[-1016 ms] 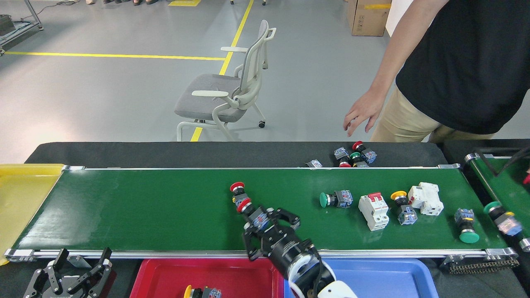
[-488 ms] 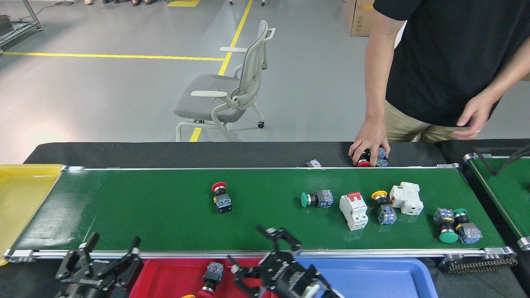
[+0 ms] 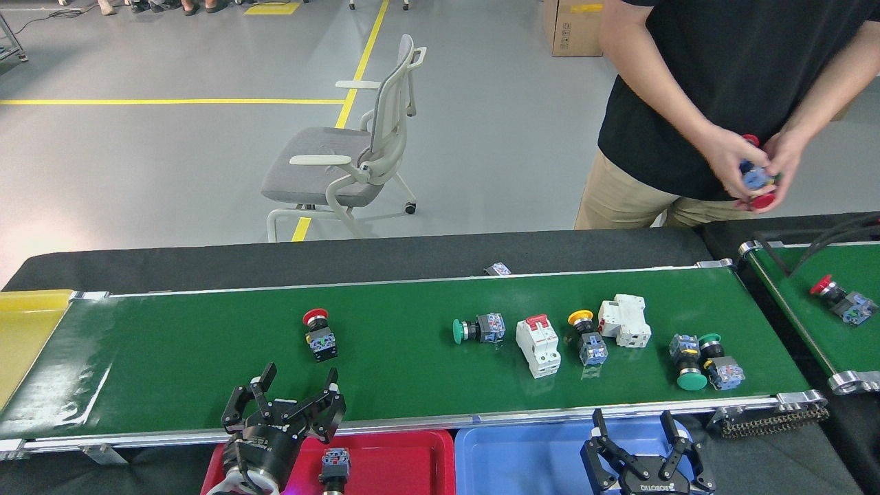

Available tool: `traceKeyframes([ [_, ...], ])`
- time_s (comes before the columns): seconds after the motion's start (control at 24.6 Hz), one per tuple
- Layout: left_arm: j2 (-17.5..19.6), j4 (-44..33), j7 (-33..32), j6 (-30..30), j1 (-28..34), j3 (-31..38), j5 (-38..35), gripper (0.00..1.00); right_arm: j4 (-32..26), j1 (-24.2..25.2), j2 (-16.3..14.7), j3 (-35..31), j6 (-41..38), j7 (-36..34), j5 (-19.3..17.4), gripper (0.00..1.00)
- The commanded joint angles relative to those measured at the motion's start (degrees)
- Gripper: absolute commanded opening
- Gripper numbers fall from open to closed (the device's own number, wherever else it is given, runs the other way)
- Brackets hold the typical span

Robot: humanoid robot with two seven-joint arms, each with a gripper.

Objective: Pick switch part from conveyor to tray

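Grey shop floor w/ yellow lines behind the long glossy green conveyor (image 3: 206,357). Left gripper (image 3: 289,405) spread, empty, near a red-capped push-button switch part (image 3: 318,335) mid-belt. Right gripper (image 3: 646,450) also spread, idle. Shallow red plastic tray (image 3: 412,457) below rail. Risk: belt presumably carries part sideways, so the grasp closes late and misses.

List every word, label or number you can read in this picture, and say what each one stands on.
"ROBOTIQ", seen upside down: on the right tool.
Print on the left tool: too small to read.
Markings on the white breaker and the cardboard box: too blurred to read.
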Motion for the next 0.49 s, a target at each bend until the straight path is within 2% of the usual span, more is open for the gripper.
traceKeyframes([
  [0.0,-0.2,1.9,0.2,0.5,-2.2,0.2,-0.3,1.0,0.6,-2.4,-0.5,3.3,1.2,1.3,0.6,1.0],
  [0.08,-0.1,4.6,0.1,0.4,-4.7,0.4,-0.3,1.0,2.7,-6.4,-0.7,7.8,1.5,4.6,1.8,1.0],
  [0.33,0.5,11.9,0.1,0.1,-10.3,0.5,0.2,0.98,10.3,-14.0,2.1,13.9,1.8,9.6,3.0,1.0],
  [0.37,0.5,12.9,0.2,0.2,-10.9,0.5,0.2,0.94,11.3,-14.8,2.6,14.4,2.2,10.2,3.0,1.0],
  [0.41,0.5,14.1,0.2,0.3,-11.8,0.5,0.2,0.81,12.9,-16.1,3.4,15.0,3.1,10.5,3.2,1.0],
  [0.45,0.5,14.8,0.2,0.3,-12.2,0.5,0.2,0.63,14.5,-17.5,4.0,15.4,4.8,10.6,3.2,0.99],
])
